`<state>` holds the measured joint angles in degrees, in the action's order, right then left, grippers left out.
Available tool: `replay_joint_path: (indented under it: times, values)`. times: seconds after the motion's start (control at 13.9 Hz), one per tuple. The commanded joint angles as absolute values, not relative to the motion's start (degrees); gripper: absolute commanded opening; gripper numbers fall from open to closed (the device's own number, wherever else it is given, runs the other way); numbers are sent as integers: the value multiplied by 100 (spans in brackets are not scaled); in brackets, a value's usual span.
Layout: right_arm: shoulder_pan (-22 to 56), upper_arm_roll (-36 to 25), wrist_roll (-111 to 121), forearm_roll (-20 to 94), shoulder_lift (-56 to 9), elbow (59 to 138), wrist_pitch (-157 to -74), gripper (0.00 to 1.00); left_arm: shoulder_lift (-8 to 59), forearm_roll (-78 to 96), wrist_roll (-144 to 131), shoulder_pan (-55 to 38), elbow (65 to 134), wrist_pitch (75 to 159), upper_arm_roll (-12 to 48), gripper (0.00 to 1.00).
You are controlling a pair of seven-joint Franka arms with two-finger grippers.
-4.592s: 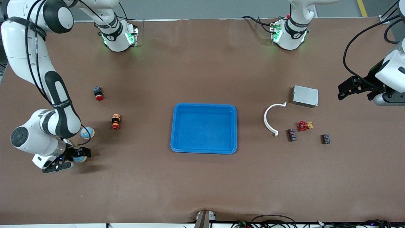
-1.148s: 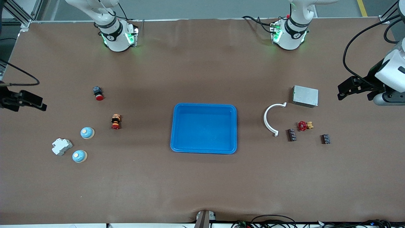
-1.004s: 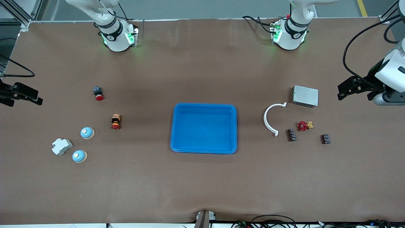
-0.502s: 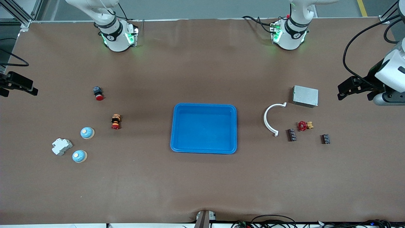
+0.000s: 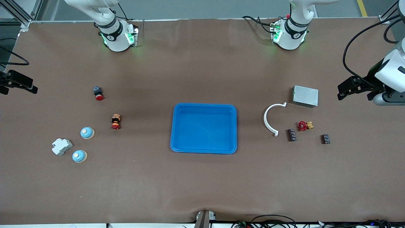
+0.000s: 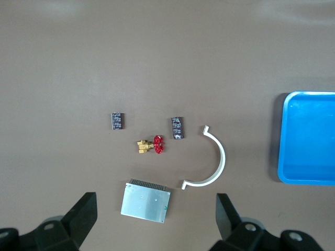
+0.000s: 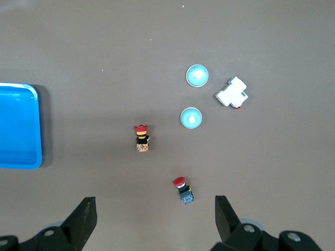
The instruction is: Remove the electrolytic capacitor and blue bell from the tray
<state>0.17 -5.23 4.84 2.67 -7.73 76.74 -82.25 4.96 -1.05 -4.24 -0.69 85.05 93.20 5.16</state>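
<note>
Two blue bells (image 5: 87, 133) (image 5: 79, 156) sit on the table at the right arm's end; they also show in the right wrist view (image 7: 191, 117) (image 7: 197, 76). Two small black capacitors (image 5: 291, 135) (image 5: 325, 139) lie at the left arm's end and show in the left wrist view (image 6: 178, 127) (image 6: 117, 121). My right gripper (image 5: 19, 84) (image 7: 155, 219) is open and empty, high over the table's edge. My left gripper (image 5: 351, 88) (image 6: 154, 219) is open and empty, high beside the metal box (image 5: 305, 96).
A blue tray (image 5: 234, 128) sits empty at the centre. A white breaker (image 5: 62, 146) and two red push buttons (image 5: 98, 93) (image 5: 116, 122) lie near the bells. A white curved piece (image 5: 276, 132) and a red valve (image 5: 304, 125) lie near the capacitors.
My right arm has left the bell nearer the camera, empty, and drawn back to the table's edge, then drifted toward the bases. The bell stayed on the table. The left arm has not moved.
</note>
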Motion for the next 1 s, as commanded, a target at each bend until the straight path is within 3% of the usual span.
replay_joint_path:
  times: [0.0,0.93]
  values:
    - [53,-571,536,334,-493,8173,-8446,100,545,-79,-396,-70,8394,9316,519,100]
    - [246,-580,316,325,-501,8306,-8605,100,545,-88,-396,-62,8394,9316,519,100]
